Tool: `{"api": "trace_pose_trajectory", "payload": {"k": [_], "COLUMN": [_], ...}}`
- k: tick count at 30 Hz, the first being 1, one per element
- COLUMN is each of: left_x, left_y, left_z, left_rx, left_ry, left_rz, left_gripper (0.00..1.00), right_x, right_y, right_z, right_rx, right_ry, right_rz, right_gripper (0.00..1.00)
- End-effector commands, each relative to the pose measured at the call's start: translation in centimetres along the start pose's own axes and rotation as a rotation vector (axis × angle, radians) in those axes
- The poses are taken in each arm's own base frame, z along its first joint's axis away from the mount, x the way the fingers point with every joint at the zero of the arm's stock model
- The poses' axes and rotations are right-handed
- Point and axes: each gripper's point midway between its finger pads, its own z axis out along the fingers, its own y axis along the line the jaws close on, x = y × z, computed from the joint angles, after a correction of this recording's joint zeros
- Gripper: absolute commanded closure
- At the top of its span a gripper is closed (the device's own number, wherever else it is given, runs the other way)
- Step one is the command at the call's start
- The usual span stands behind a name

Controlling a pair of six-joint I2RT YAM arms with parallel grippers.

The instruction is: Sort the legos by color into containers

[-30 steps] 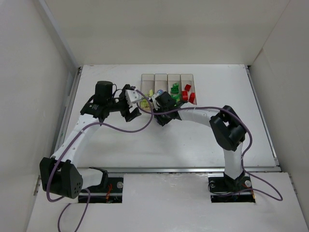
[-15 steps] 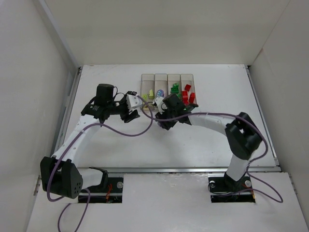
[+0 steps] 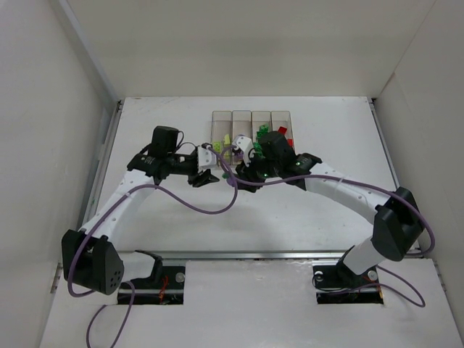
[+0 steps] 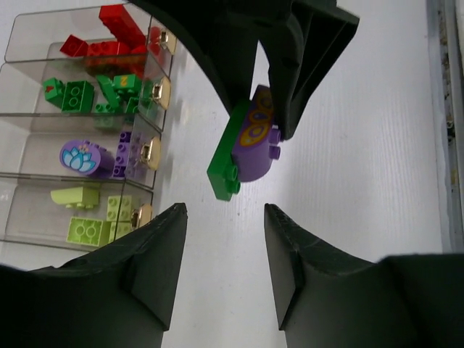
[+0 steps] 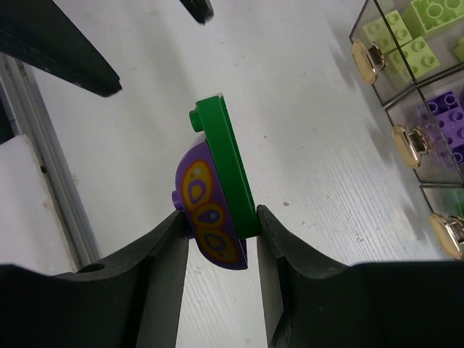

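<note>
A green plate (image 5: pixel 228 156) and a purple half-round brick (image 5: pixel 206 210) are stuck together. The right jaws are clamped on the pair and hold it above the bench (image 4: pixel 362 181), probably so the two colours can be pulled apart before sorting. The left jaws stand apart and empty, with the pair just ahead of them. The clear bins (image 4: pixel 29 148), already sorted by colour, lie off to the side of both jaws.

containers (image 4: pixel 29 156): clear glossy plastic | knobs (image 5: pixel 368 56): shiny, gold metal look | legos (image 4: pixel 255 152): smooth glossy plastic | fingers (image 4: pixel 152 268) of left gripper (image 4: pixel 225 214): matt black plastic | table (image 4: pixel 362 181): white, matt, faintly scratched
</note>
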Motion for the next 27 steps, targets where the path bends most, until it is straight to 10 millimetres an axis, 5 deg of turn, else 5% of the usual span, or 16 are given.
{"api": "trace_pose_trajectory", "payload": {"k": [1,13,18,23,25,27], "left_x": [-2.1,-2.0,-1.8,-1.8,-1.7,-1.9], "left_y": [0.3,0.2,0.4,0.4,0.3,0.6], "left_z": [0.3,1.7,1.7,1.7,1.6,1.4], "left_rx": [0.02,0.022,0.01,0.01,0.014,-0.01], "left_ry": [-0.057,-0.039,-0.026,-0.026,-0.022,-0.017], "left_rz": [-0.019,-0.02,-0.02,-0.02,-0.027,-0.03], "left_gripper": [0.57,0.7,0.99,1.0,1.0,1.0], "right_x": [-4.0,-6.1,-6.6,-7.3,-7.2,-7.2], "right_y": [1.9,3.6,4.2,4.1,3.7,3.3], "right_z": [-1.4,-2.6,-3.1,-3.4,-3.4,-3.1], "right_rx": [-0.064,-0.092,-0.097,-0.085,-0.062,-0.043], "right_ry": [-0.117,-0.165,-0.181,-0.206,-0.203,-0.2], "right_rz": [-0.091,-0.13,-0.142,-0.144,-0.142,-0.104], "right_gripper": [1.0,1.0,1.0,1.0,0.96,0.8]}}
